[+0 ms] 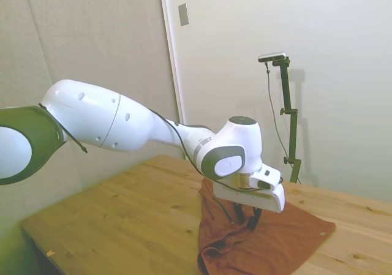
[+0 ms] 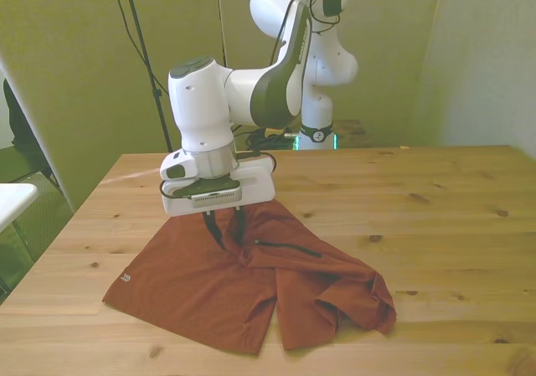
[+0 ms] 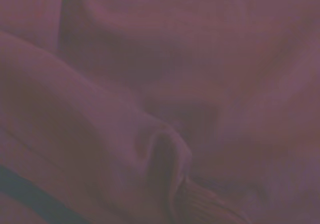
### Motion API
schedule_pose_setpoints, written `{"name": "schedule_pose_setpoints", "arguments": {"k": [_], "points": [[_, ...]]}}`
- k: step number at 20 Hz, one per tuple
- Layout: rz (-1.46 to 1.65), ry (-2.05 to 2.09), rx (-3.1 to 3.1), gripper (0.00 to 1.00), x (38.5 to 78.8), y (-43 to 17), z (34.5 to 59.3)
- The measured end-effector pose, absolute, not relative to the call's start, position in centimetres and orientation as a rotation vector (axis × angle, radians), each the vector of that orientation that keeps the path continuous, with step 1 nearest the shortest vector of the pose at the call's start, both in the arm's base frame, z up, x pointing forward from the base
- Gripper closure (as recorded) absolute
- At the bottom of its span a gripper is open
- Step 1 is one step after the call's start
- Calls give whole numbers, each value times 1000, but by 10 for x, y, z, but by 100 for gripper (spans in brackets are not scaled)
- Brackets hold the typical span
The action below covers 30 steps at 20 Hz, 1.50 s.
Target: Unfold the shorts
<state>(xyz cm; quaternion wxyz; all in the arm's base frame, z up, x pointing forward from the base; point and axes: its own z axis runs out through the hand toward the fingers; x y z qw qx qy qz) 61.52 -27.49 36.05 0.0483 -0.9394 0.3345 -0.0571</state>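
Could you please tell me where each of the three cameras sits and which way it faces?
Side view: off one side of the table, looking across it; the arm reaches in from the picture's left, hand down on the shorts.
Front view: across the table, facing the robot's base, arm and hand.
Wrist view: close above blurred fabric folds; no robot parts visible.
Shared: side and front both show arm and shorts.
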Motion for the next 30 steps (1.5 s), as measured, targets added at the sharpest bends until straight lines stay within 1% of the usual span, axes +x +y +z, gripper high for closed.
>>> {"name": "schedule_pose_setpoints", "arguments": {"k": [4,7,10,12,14,17,20,23,26,27,30], "points": [[-190,987,-2869,100,615,-269,369],[-209,934,-2871,100,611,-252,384],[-235,855,-2880,100,597,-217,403],[-258,772,-2906,100,585,-183,415],[-279,667,-2944,100,569,-142,421],[-296,513,-3000,100,543,-78,424],[-286,375,-3035,100,514,-27,423],[-261,264,-3064,100,485,5,421],[-200,219,-3089,100,466,16,414],[-190,216,-3093,0,463,17,411],[-183,234,-3106,0,461,17,407]]}}
